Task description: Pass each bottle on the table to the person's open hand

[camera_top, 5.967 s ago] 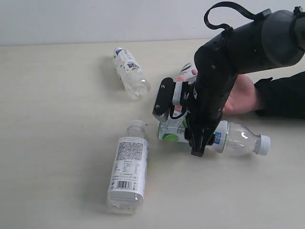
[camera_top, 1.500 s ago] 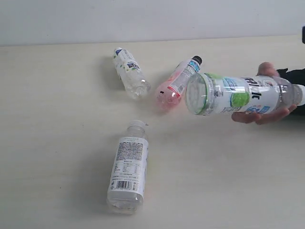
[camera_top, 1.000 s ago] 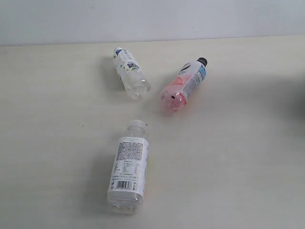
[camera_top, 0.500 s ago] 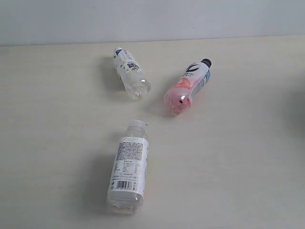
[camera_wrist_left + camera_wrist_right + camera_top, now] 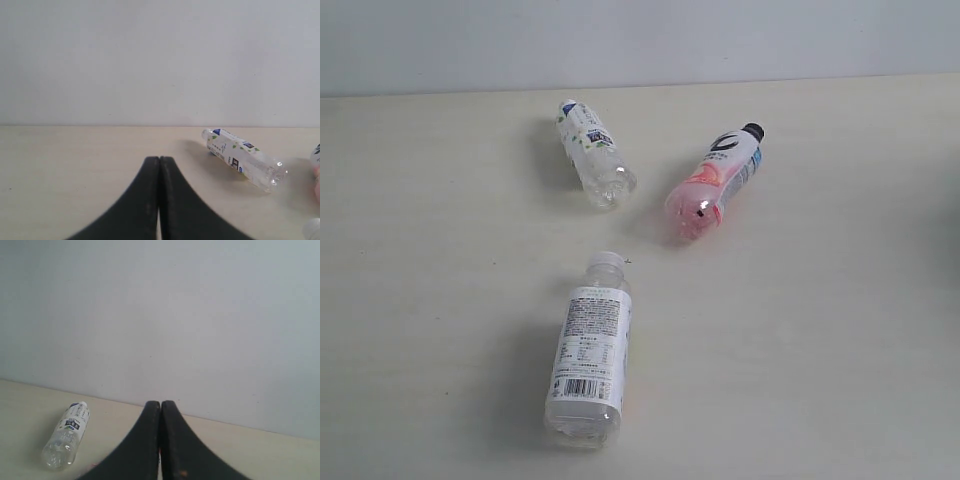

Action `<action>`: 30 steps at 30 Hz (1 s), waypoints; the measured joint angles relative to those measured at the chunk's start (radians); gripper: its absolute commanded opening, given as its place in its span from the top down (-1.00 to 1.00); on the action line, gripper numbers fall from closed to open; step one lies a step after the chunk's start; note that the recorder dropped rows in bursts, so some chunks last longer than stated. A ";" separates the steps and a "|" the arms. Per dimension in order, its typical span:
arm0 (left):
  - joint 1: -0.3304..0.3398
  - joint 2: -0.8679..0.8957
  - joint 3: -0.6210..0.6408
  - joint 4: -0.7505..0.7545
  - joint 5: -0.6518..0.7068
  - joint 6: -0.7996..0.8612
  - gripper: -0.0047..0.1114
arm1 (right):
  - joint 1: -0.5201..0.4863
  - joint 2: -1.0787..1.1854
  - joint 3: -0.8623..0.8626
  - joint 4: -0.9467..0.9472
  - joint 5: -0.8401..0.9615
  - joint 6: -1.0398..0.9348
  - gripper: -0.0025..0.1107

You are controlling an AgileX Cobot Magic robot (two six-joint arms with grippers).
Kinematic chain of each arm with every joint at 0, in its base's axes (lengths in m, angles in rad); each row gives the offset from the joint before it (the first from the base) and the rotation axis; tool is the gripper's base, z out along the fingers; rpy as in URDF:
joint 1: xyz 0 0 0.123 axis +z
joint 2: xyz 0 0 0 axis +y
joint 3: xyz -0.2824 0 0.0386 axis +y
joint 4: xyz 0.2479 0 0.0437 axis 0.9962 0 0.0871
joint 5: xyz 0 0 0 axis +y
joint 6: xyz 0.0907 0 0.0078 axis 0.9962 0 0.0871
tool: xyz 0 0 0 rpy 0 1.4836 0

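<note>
Three bottles lie on the cream table [image 5: 820,350]. The white-label, white-cap bottle [image 5: 589,350] lies near the front. At the back left rests the small green-and-white label bottle [image 5: 594,152], also visible in the left wrist view [image 5: 242,159] and the right wrist view [image 5: 66,433]. The pink bottle with black cap [image 5: 714,181] lies at the back right. The green-lime label bottle and the person's hand are out of view. Neither arm shows in the exterior view. My left gripper [image 5: 159,161] and right gripper [image 5: 160,404] are both shut and empty.
A pale wall [image 5: 640,40] runs behind the table's far edge. In the left wrist view, a sliver of the pink bottle [image 5: 316,165] and a white cap [image 5: 314,230] show at the frame's edge.
The hand left with the green-lime bottle and is gone from view. The pink bottle rolled a little to the right and has settled. The right arm has withdrawn from the exterior view.
</note>
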State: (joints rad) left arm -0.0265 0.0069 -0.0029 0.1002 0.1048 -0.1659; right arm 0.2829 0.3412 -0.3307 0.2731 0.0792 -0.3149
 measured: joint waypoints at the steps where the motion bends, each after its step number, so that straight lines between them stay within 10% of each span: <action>1: 0.000 0.000 0.000 0.000 0.000 0.000 0.92 | 0.000 0.000 0.000 0.000 0.000 0.000 0.96; 30: 0.000 0.000 0.000 0.000 0.000 0.000 0.92 | 0.000 0.044 -0.013 0.046 -0.131 -0.004 0.96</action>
State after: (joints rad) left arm -0.0265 0.0069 -0.0029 0.1002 0.1048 -0.1659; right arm 0.2829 0.3856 -0.3441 0.3191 -0.0516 -0.3189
